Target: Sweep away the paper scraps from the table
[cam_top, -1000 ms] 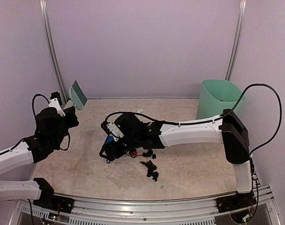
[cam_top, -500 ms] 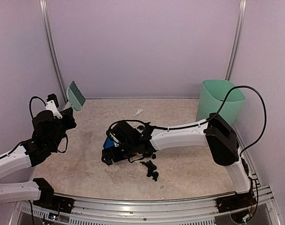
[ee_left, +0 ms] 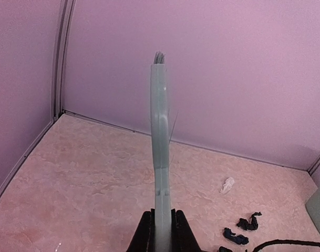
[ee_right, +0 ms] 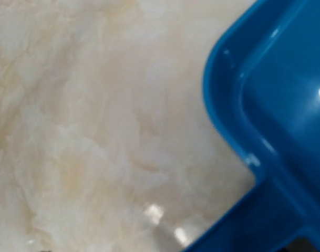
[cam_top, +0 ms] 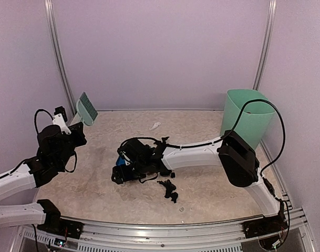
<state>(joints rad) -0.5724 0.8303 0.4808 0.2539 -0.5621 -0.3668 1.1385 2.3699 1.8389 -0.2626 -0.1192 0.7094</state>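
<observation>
Plain lilac walls [cam_top: 160,52], joined by metal corner rails [cam_top: 57,58] — soft, even light throughout

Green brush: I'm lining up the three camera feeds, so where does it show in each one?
Top external: green brush far left, lifted near the back wall, in the left hand.
Left wrist: green brush dead centre, edge-on, rising from the bottom edge.
Right wrist: not in it; only blue dustpan and table.
Shared landmark: white paper scrap, right of the brush in both.
</observation>
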